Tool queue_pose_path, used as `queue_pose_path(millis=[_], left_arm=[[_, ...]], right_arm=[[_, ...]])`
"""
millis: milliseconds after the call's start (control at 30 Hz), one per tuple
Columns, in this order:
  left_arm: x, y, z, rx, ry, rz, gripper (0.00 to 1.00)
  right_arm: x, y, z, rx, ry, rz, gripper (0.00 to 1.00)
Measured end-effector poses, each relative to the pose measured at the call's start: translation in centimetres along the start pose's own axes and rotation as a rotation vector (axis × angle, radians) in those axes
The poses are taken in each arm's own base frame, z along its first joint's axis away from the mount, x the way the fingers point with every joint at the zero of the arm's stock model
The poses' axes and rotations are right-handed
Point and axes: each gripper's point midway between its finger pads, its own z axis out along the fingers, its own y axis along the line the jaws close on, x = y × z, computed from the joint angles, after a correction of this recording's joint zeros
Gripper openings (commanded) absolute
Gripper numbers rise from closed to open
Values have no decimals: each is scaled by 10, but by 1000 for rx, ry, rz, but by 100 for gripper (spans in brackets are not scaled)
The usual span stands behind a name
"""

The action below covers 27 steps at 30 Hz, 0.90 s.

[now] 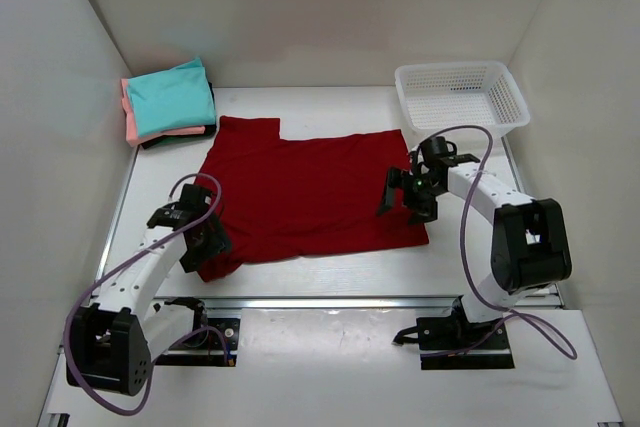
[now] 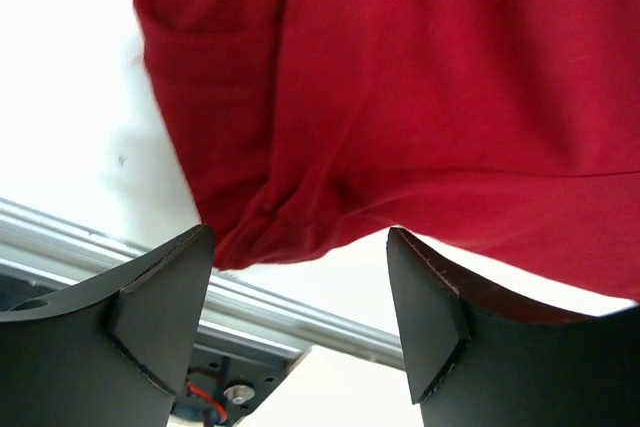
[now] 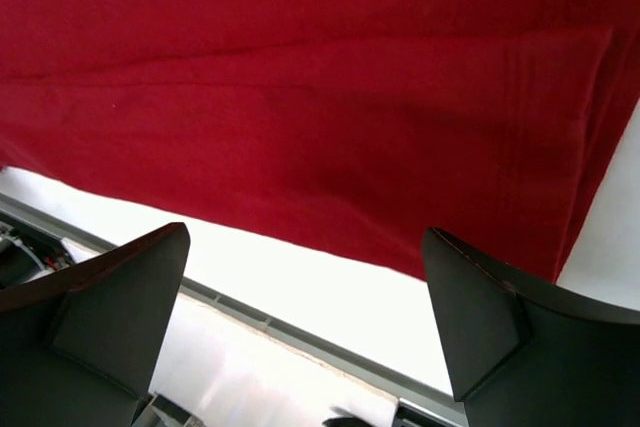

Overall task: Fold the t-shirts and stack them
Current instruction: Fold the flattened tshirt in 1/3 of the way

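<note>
Two robot arms move over a large dark red t-shirt [image 1: 310,192] spread across the middle of a white bench [image 1: 330,272], its fabric lying mostly flat with one short sleeve jutting toward the far left corner. At the shirt's near left corner, where the cloth bunches into a rumpled fold, the left claw [image 1: 205,242] hangs with its jaws apart and nothing between them; its wrist camera shows the red hem [image 2: 400,77] curling just beyond the black fingertips [image 2: 170,287] of the left claw [image 2: 298,247]. On the opposite side the right claw [image 1: 405,197] hovers over the shirt's right edge, likewise spread wide and gripping nothing, and its own camera looks down on the right claw [image 3: 305,247] and a doubled-over layer of red cloth [image 3: 300,97] with a soft crease running across it. Three folded shirts sit stacked in the far left corner of the bench, well apart from both claws: a teal one [image 1: 172,97] on top, a salmon-pink one [image 1: 130,119] under it and a dark one [image 1: 185,137] at the bottom. A white mesh basket [image 1: 460,97] stands at the far right, near the red shirt's far right corner.
</note>
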Motion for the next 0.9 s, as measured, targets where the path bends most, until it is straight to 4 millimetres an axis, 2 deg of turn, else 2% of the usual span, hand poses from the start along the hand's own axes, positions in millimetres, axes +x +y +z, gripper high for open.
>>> queue_pose_path(millis=[67, 100, 133, 167, 233, 333, 467, 567, 900], left_arm=[[8, 5, 4, -19, 22, -1, 76], [11, 7, 5, -27, 32, -1, 65], [13, 8, 6, -33, 38, -3, 42], [13, 8, 7, -43, 43, -1, 34], [14, 11, 11, -69, 51, 9, 2], [11, 13, 11, -97, 59, 43, 0], [-13, 4, 0, -92, -3, 104, 0], [-25, 0, -6, -75, -36, 124, 0], [-23, 17, -12, -121, -3, 132, 0]], right_arm=[[5, -2, 1, -1, -6, -3, 99], [9, -3, 2, -1, -5, -3, 99], [12, -4, 4, 0, -1, -3, 99], [15, -6, 6, 2, 5, -3, 99], [22, -8, 10, 9, 19, -5, 99], [26, -10, 12, 14, 31, -3, 99], [35, -20, 18, 44, 61, 15, 99], [34, -25, 18, 47, 63, 31, 99], [28, -44, 13, 110, 83, 89, 100]])
